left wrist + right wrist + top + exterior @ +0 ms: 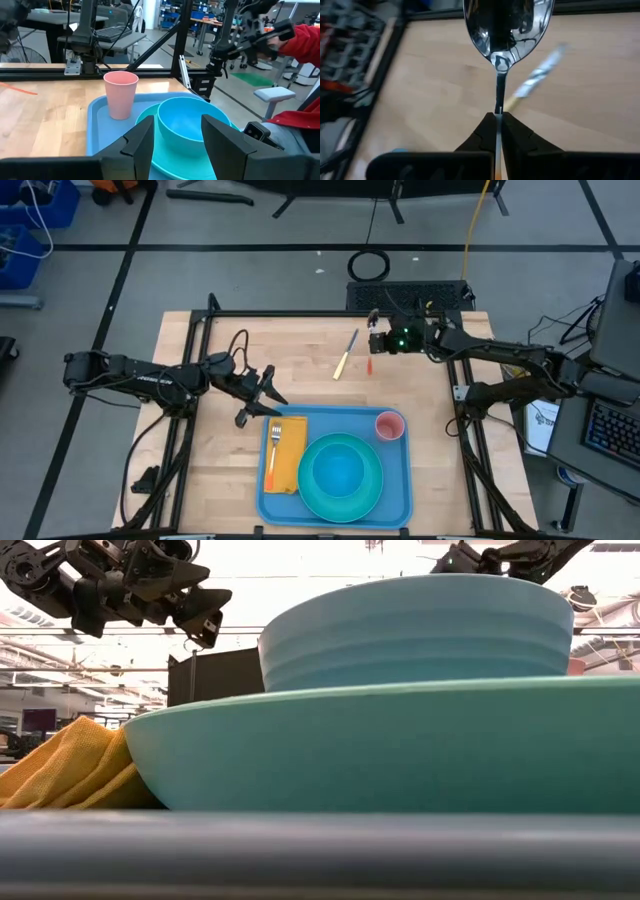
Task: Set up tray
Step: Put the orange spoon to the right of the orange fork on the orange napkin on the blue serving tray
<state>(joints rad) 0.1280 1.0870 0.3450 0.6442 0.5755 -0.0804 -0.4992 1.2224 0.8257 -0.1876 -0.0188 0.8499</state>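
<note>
A: Count it off, from the left, against the tray [402, 498].

B: One left hand [262, 390], fingers spread apart and holding nothing, hanging just off the tray's far-left corner. On the tray: one orange-yellow napkin [287, 460] at its left end with one fork [273, 448] lying on it, one turquoise plate [341, 472] in the middle carrying one blue bowl [187, 120], one pink cup [389, 426] in the far-right corner.

A: Beyond the tray?

B: One yellow-handled knife [346, 354] on the wooden surface [215, 480], well clear of the far rim. One right hand [373, 342], farther right, pinching one spoon [507, 25] by its handle.
</note>
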